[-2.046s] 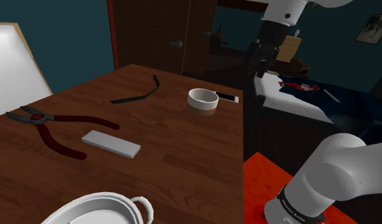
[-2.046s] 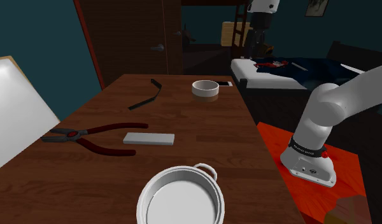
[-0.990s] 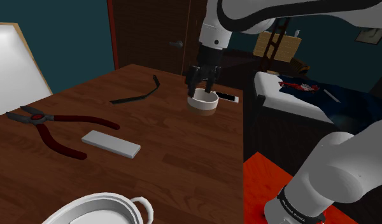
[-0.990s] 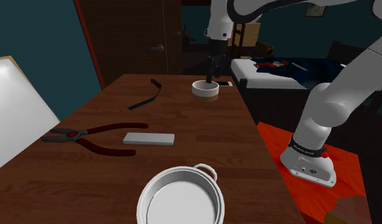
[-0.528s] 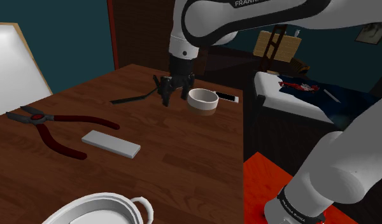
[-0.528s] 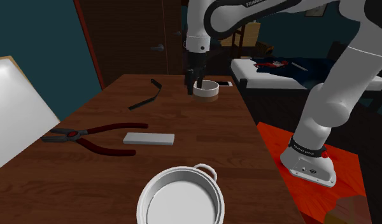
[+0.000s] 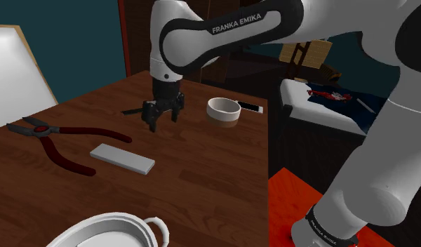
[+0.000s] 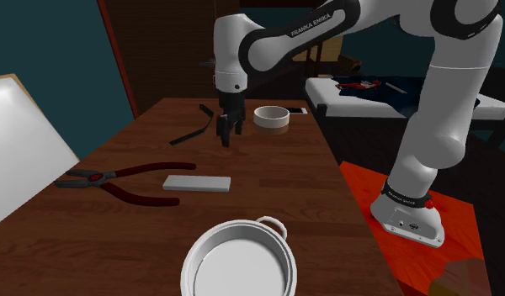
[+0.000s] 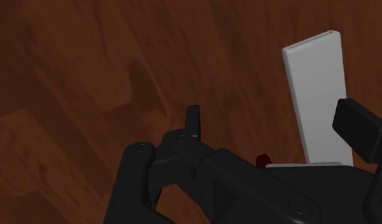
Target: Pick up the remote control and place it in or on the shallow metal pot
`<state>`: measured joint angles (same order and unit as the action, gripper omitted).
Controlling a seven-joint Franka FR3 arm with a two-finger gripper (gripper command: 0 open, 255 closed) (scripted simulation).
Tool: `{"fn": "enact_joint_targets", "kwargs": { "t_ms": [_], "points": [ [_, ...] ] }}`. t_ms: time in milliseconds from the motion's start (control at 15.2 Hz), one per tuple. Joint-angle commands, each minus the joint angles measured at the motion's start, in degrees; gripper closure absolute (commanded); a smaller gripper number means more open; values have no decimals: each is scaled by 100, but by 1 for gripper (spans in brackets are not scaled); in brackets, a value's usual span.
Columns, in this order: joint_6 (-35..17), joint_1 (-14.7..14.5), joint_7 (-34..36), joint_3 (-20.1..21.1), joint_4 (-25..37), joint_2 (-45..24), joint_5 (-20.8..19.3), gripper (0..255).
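Room: teal walls and a dark wooden door (image 7: 175,36) are standing behind the table, a bed (image 7: 328,107) is lying beyond it, and a red floor (image 7: 290,203) is showing under the stand.
Table (image 7: 202,168): dark wood is carrying everything; a white panel (image 7: 12,70) is leaning at its side away from the stand.
Arm (image 7: 223,31): it is arching from the stand across the table, probably to bring the hand over the remote.
Shallow pot (image 8: 238,269): it is sitting, mouth up, at the table's end opposite the door, waiting as the goal.
Pliers (image 7: 58,144): red-handled, they are lying toward the panel-side edge, just beside the remote.
Remote control (image 7: 122,158): drawn as a plain pale slab, it is lying flat mid-table, between the pliers and the stand-side edge, well apart from the pot.
Bowl (image 7: 223,110): it is resting near the door-end corner on the stand's side.
Gripper (image 7: 163,121): it is hanging fingers-down above bare wood, between bowl and remote, jaws standing apart around nothing, likely readying for the grasp.
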<state>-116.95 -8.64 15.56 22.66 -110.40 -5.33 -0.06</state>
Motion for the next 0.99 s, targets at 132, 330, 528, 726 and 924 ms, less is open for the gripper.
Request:
{"fn": "enact_joint_targets", "kwargs": {
  "t_ms": [132,330,528,726,924],
  "points": [
    [-47,-274,265,108,694,-864,-433,0],
    [-10,-544,425,123,1302,-1531,-752,0],
    [90,-853,535,100,1991,-2209,-1040,0],
    [204,-1100,578,62,2555,-2714,-1223,0],
    [20,-1110,602,38,2449,-2797,-1260,0]
  ]
}}
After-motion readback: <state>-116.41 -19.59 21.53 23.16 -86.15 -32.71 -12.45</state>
